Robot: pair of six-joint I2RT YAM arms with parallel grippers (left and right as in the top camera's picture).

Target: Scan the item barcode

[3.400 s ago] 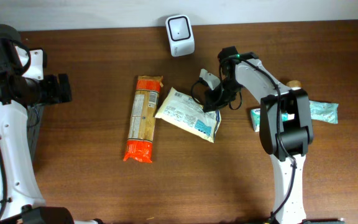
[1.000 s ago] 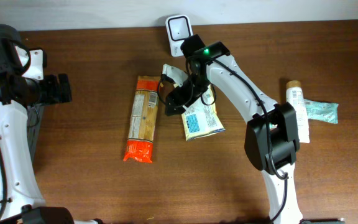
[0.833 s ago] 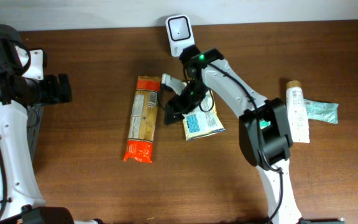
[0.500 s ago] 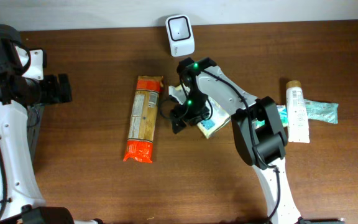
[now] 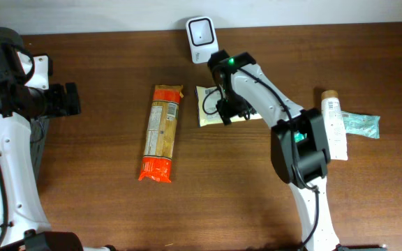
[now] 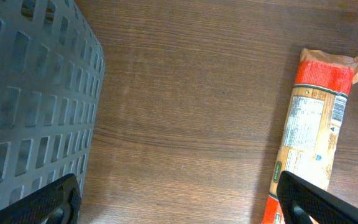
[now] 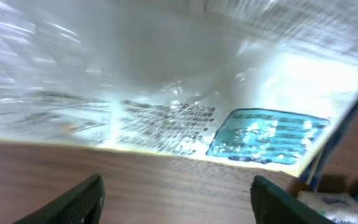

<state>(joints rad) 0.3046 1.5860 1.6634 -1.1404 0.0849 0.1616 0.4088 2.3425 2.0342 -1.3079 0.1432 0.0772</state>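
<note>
The pouch (image 7: 166, 81) lies flat on the table (image 5: 257, 195), just ahead of the right tool (image 7: 179, 199). That tool's fingers are held apart over bare wood, with nothing clamped between them. The pouch is judged light, limp and slippery, being made of thin glossy film, crinkled and printed with fine text and a teal panel. It would probably sag and fold if pinched at a corner. A hold on the flat sealed edge nearest the tool is therefore advised, so that the printed face is kept taut. No barcode can be made out. The scanner (image 5: 202, 30), a rounded white box of hard plastic, stands just beyond the tool. The left tool (image 6: 182, 199) is spread wide and empty, well apart from the pouch.
</note>
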